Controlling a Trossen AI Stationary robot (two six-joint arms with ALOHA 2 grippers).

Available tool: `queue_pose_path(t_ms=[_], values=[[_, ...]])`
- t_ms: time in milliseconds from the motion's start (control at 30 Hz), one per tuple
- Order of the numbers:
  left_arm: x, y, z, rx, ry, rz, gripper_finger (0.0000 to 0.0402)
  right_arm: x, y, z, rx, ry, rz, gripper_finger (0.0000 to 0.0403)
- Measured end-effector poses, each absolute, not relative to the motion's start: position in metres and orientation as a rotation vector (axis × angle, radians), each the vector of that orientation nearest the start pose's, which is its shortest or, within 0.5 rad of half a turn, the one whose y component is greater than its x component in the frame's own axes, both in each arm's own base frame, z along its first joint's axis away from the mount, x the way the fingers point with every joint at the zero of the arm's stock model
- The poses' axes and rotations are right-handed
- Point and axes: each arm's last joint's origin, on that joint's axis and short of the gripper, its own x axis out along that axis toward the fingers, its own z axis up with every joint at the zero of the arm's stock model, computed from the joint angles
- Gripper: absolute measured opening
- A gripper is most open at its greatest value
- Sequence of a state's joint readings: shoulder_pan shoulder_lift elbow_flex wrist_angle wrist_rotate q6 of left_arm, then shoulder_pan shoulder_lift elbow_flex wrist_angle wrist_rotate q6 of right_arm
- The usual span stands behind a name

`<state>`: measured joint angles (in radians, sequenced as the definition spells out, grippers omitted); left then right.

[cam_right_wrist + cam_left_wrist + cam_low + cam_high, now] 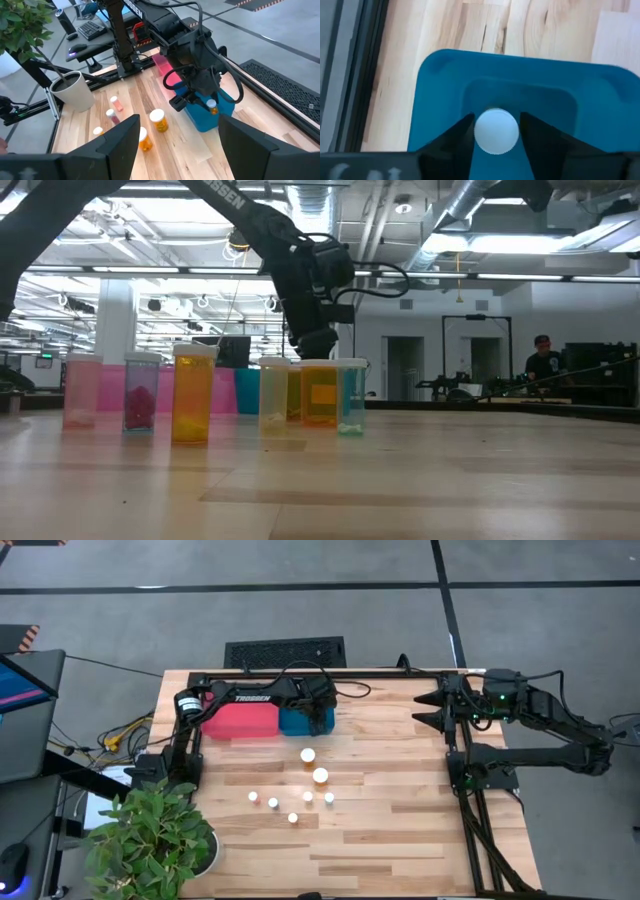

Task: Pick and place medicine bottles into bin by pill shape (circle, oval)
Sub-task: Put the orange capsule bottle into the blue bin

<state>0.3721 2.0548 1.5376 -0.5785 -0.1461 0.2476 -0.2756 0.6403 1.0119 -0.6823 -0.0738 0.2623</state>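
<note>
My left gripper (496,131) hangs over the blue bin (445,85) at the table's far side, its fingers on either side of a white-capped medicine bottle (496,131). The right wrist view shows this bottle (212,105) upright inside the bin (202,119). Beside the blue bin stands a red bin (240,720). Several more medicine bottles (307,754) (320,776) (272,803) stand upright on their bases on the wood at mid table. My right gripper (432,708) waits open, raised at the far right, with nothing in it. My left gripper has the bottle's white cap (479,131) between its two fingers, one on each side of the round rim. The fingers come from above, slanting down into the blue bin. The bottle stands upright, cap up; whether its base rests on the bin floor cannot be seen.
A potted plant (150,835) stands at the table's near left corner. The standing bottles (193,395) (320,392) cluster at mid table, with bare wood toward the near and right edges. A person (545,365) is in the room far behind the table.
</note>
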Motion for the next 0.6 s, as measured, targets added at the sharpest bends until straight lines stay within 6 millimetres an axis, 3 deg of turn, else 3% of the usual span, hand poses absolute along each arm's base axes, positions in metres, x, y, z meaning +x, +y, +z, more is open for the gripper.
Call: queue_pose_path(t_ms=[300,600], values=[[0.3985,0.1598,0.1823,0.085,1.150,0.329,0.0217,0.1033,-0.0270,0.3765,0.314,0.279,-0.240,0.0276],[0.3967,0.1584,0.1919,0.072,1.135,0.338,0.0238,0.1030,-0.0269,0.3755,0.314,0.290,-0.241,0.0276]])
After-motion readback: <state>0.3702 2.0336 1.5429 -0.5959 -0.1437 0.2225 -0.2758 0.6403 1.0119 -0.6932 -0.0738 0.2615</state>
